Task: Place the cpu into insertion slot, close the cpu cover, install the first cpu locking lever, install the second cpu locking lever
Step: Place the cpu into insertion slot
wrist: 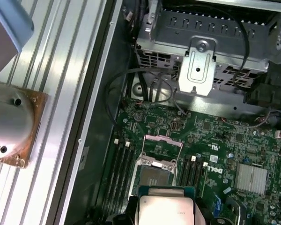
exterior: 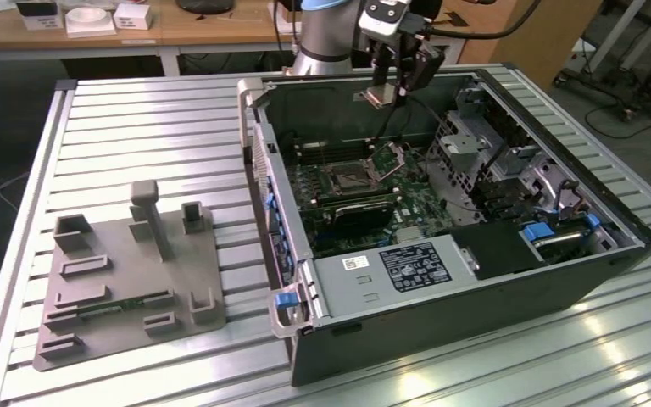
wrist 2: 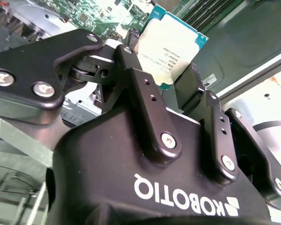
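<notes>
My gripper is shut on the cpu, a small square chip with a pale metal face and a teal edge, pinched between the two black fingers. In the exterior view the gripper hangs above the back of the open computer case, well above the board. The first wrist view has the cpu just short of the insertion slot, a square socket with a dark centre. The cpu cover stands raised on the slot's far side. The slot and raised cover lie below the gripper.
Memory slots flank the socket. A metal drive cage and cables stand beside it, and a grey labelled box sits at the case front. A grey fixture plate lies on the slatted table at the exterior view's left.
</notes>
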